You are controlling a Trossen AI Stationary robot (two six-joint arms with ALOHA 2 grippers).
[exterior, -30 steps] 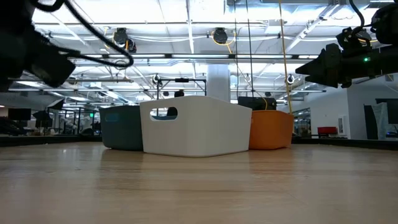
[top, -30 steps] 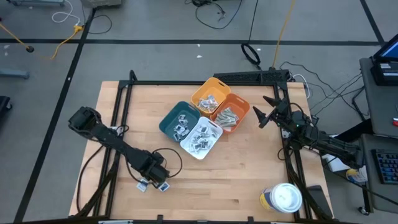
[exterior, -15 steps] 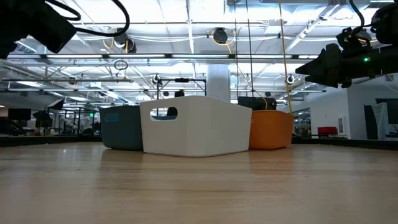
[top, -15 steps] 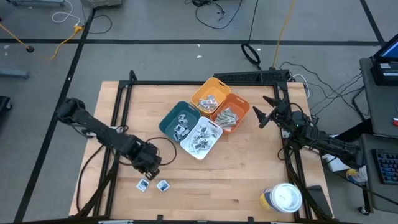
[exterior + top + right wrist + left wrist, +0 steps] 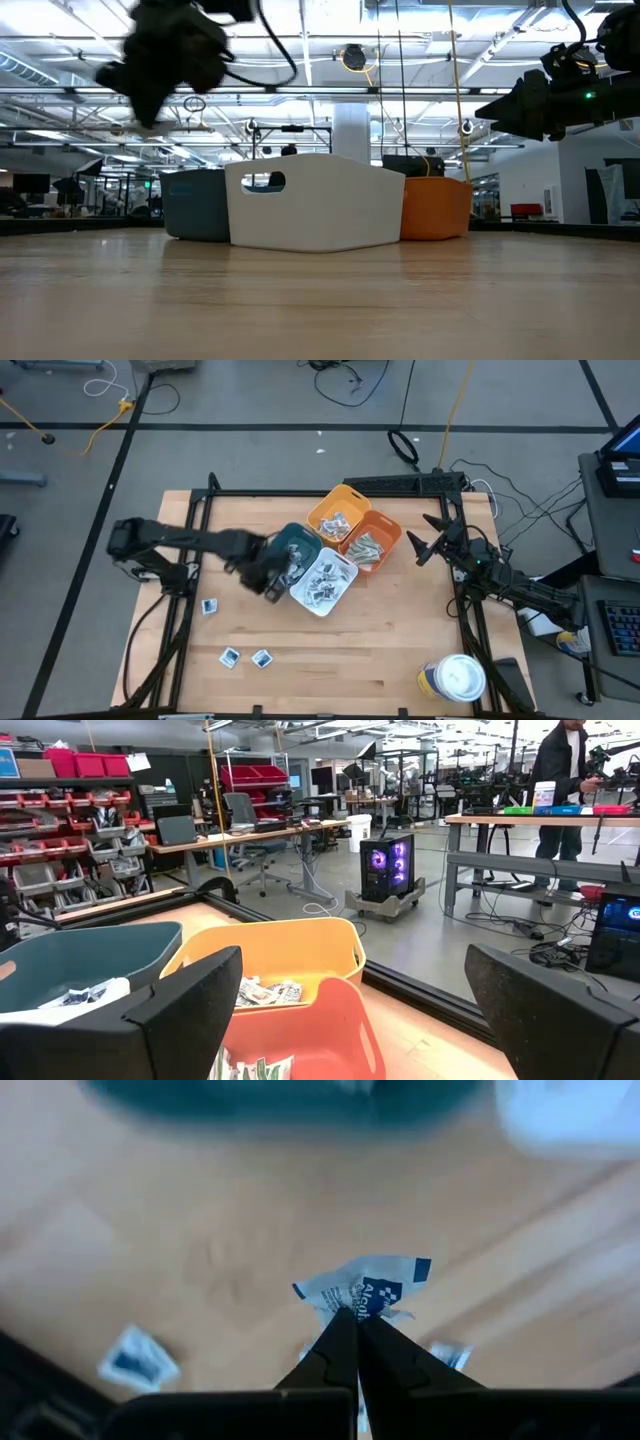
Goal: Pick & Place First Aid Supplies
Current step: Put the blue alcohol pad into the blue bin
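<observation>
The left claw (image 5: pixel 350 1320) is pinched together on a small white packet with blue print (image 5: pixel 365 1290), holding it in the air above the tabletop (image 5: pixel 400 640). From above, this claw (image 5: pixel 268 574) hangs just beside the teal bin (image 5: pixel 290 545), near the white bin (image 5: pixel 335 588). Three more white-and-blue packets lie loose on the wood: one (image 5: pixel 208 606) near the left edge, and two (image 5: pixel 231 656) (image 5: pixel 262 657) side by side closer to the front. The teal, white, yellow (image 5: pixel 335 505) and orange (image 5: pixel 385 532) bins are clustered together, each with packets inside. The right claw (image 5: pixel 425 545) waits at the right edge, its fingers (image 5: pixel 180 1010) spread wide and holding nothing, facing the bins. A white-lidded tub (image 5: pixel 455 678) stands at the front right corner.
</observation>
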